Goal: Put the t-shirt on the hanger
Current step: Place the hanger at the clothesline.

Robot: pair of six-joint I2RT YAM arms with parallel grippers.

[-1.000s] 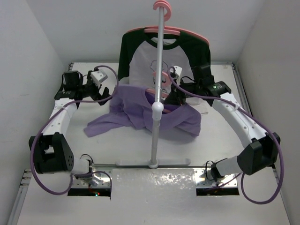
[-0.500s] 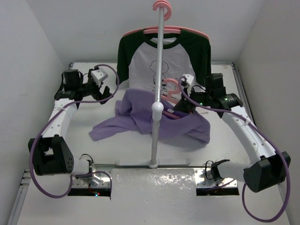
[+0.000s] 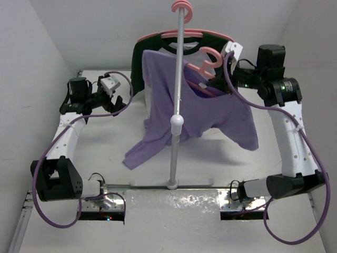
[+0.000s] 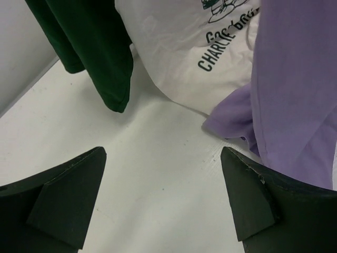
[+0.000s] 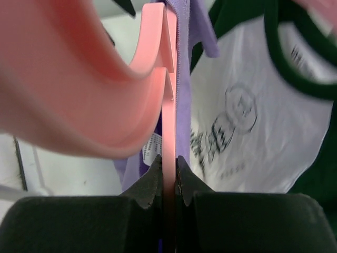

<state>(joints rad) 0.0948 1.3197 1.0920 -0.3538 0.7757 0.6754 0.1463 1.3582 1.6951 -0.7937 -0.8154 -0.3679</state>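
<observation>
Hanger [image 3: 210,50] shoulders mostly hidden under t-shirt [image 3: 210,113] in top view; hook blurred & cut off at frame edge in rt wrist view; printed shirt [image 4: 174,47] lettering partly covered, cropped at top.

Walls: a plain white left wall [image 3: 26,63], back wall [image 3: 105,21] and right wall [image 3: 310,42] close the space in on three sides.
Table: a smooth white table [image 3: 105,158] fills the floor of the enclosure, with a thin raised rim along the back.
Rack: a grey metal pole [image 3: 180,68] stands upright at the front middle, on a flat foot bar [image 3: 147,183], with a white ball [image 3: 177,122] partway up.
Front edge: a shiny metal sheet [image 3: 174,208] lies at the near edge.
Light: even and soft, with glare on the sheet.
</observation>
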